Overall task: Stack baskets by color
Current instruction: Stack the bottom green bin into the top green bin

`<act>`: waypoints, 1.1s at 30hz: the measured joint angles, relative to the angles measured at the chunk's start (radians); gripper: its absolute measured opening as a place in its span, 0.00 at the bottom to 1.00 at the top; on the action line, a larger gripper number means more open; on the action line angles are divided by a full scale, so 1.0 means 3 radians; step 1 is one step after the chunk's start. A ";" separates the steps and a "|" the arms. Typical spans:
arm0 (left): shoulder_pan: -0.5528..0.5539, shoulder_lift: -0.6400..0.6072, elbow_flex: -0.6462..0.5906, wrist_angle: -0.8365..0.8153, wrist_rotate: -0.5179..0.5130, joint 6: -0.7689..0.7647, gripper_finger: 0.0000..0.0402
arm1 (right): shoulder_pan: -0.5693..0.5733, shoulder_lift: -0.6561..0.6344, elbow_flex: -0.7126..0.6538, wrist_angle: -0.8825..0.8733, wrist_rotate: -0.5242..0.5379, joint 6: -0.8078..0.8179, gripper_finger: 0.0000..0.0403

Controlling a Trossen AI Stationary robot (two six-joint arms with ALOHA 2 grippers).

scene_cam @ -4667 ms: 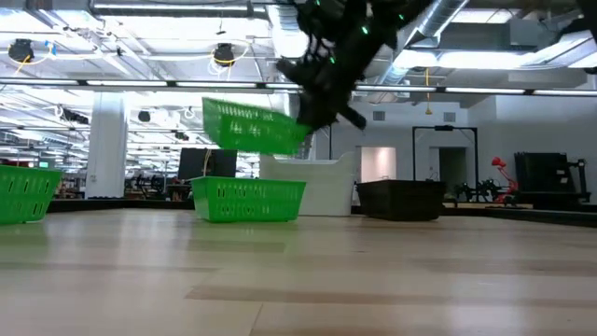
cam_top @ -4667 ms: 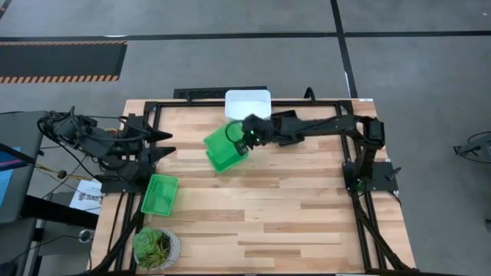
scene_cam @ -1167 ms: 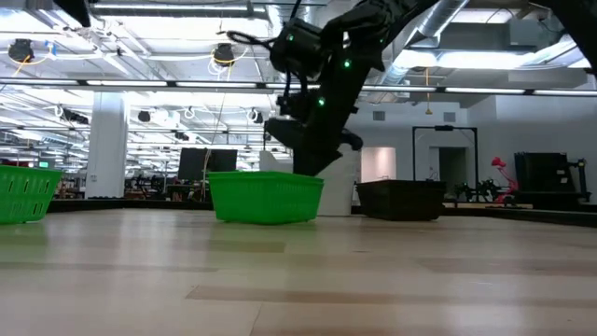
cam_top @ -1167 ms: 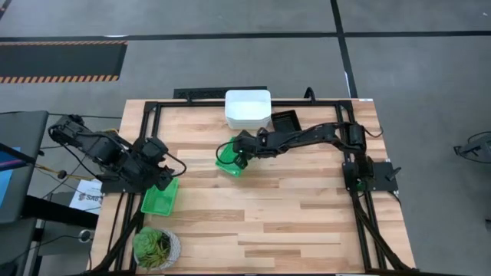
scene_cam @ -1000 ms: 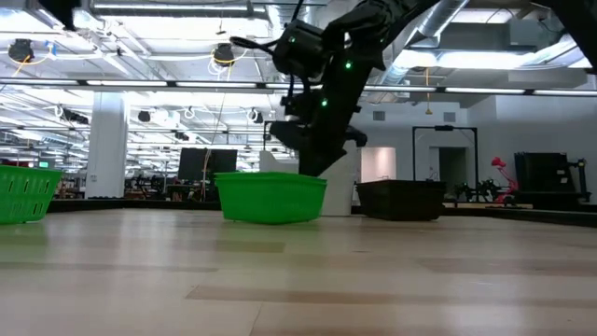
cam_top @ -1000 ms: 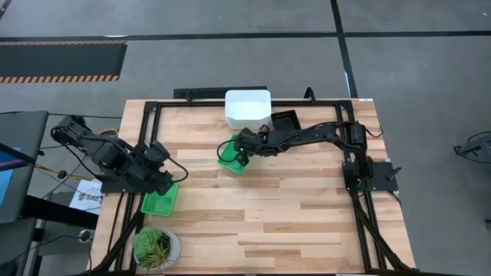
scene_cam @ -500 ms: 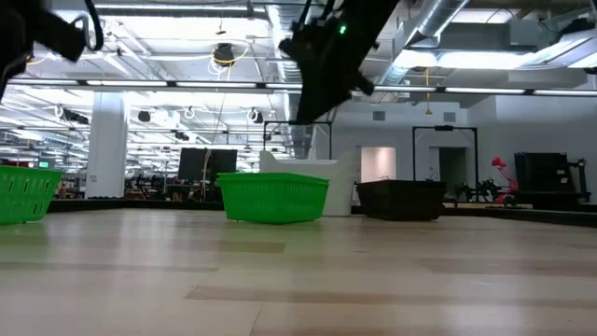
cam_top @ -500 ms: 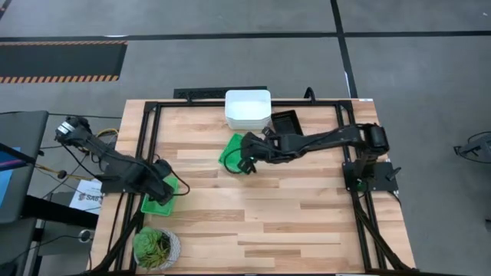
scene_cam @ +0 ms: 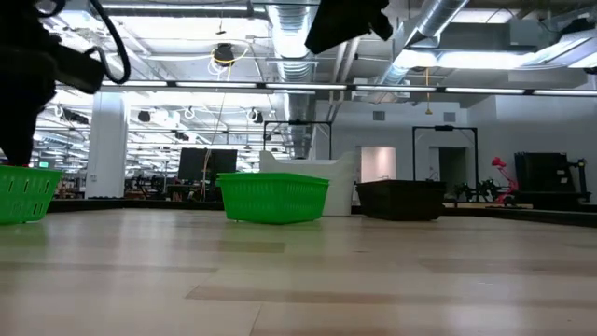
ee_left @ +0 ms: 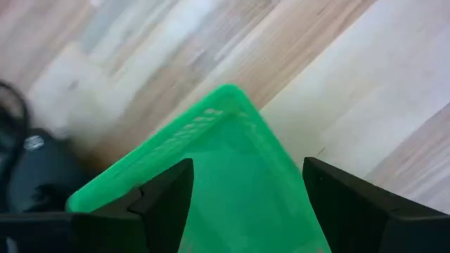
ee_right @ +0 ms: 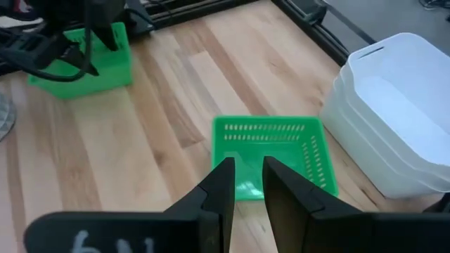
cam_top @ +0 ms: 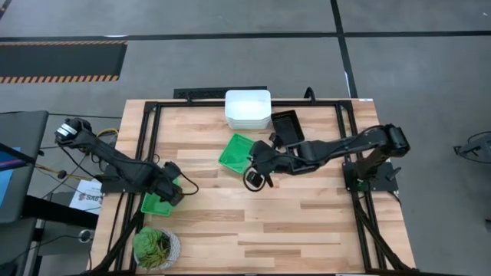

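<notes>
Bare bench (cam_top: 291, 222) is lying open across the near half; baskets are crowding the far middle: green basket (cam_top: 236, 152), white stack (cam_top: 248, 109), black basket (cam_top: 288, 126). Potted plant (cam_top: 156, 247) is blocking one near corner.

grey concrete floor (cam_top: 230, 61) around the wooden table (cam_top: 291, 222); ducts and strip lights (scene_cam: 466, 91) overhead.

Partly legible text — paper (cam_top: 86, 198) beside table, "SAB…", rest of print unreadable.
</notes>
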State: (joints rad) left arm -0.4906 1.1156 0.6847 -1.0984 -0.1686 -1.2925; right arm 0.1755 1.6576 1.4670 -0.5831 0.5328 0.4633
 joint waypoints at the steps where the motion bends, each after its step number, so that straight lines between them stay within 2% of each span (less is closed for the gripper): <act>1: 0.0020 -0.0001 -0.0036 0.0071 0.0019 0.0019 0.64 | 0.0021 -0.0014 0.0000 -0.0002 0.0006 -0.0001 0.24; 8: 0.0098 0.0132 -0.0121 0.0284 0.0129 0.0192 0.64 | 0.0118 -0.0020 -0.0001 -0.0030 0.0006 -0.0001 0.24; 19: 0.0437 0.0513 -0.0121 0.1196 0.0167 0.0903 0.64 | 0.0116 -0.0020 -0.0001 -0.0053 -0.0001 -0.0001 0.24; 27: 0.1037 0.0648 -0.0121 0.2491 0.0034 0.1840 0.64 | 0.0165 -0.0020 -0.0001 -0.0060 -0.0024 0.0018 0.24; 30: 0.1240 0.0647 -0.0120 0.3096 0.0201 0.2081 0.64 | 0.0196 -0.0020 -0.0001 -0.0103 -0.0024 0.0024 0.24; 33: 0.1390 0.0647 -0.0105 0.3588 0.0531 0.2149 0.64 | 0.0206 -0.0020 -0.0001 -0.0172 -0.0026 0.0078 0.24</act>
State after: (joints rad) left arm -0.0736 1.3098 0.6533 -0.0220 -0.0093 -0.6478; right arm 0.2371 1.6516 1.4666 -0.6346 0.5251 0.4868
